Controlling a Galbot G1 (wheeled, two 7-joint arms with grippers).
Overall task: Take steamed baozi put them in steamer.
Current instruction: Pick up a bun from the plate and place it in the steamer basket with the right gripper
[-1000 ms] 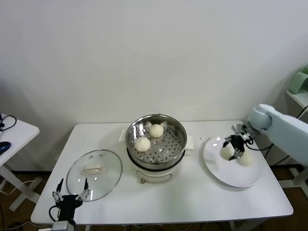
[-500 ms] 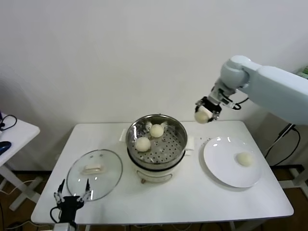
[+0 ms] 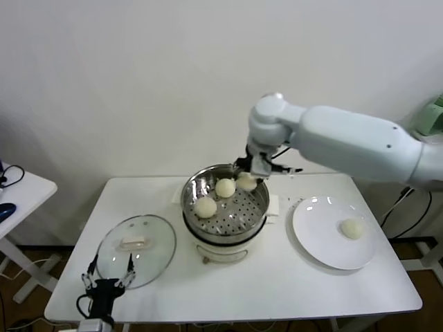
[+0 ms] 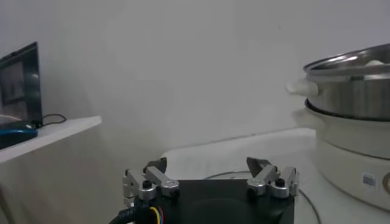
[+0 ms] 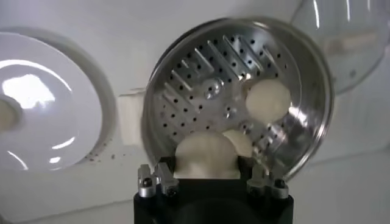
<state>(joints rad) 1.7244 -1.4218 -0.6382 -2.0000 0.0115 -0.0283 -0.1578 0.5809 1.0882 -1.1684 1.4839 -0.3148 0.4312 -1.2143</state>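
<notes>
The shiny steel steamer (image 3: 266, 202) stands mid-table on its white cooker base (image 3: 223, 250). Two cream-white baozi (image 3: 225, 187) (image 3: 205, 206) lie on its perforated floor. My right gripper (image 3: 248, 176) is shut on a third baozi (image 3: 246, 182) just above the steamer's back right part. In the right wrist view this held baozi (image 5: 206, 155) sits between the jaws over the steamer (image 5: 201, 67), with the two others (image 5: 267, 100) (image 5: 244, 141) beyond it. A fourth baozi (image 3: 352, 228) lies on the white plate (image 3: 322, 242). My left gripper (image 3: 107, 281) is open and idle at the table's front left edge.
The flat glass lid (image 3: 136, 249) lies left of the steamer, just beyond my left gripper (image 4: 210, 173). The left wrist view shows the steamer's side (image 4: 356, 91). A white side table (image 3: 17, 190) stands at far left. The wall is close behind.
My right gripper lifted one baozi off the plate and carried it left to above the steamer. One baozi is left on the plate. The left arm barely moved.
</notes>
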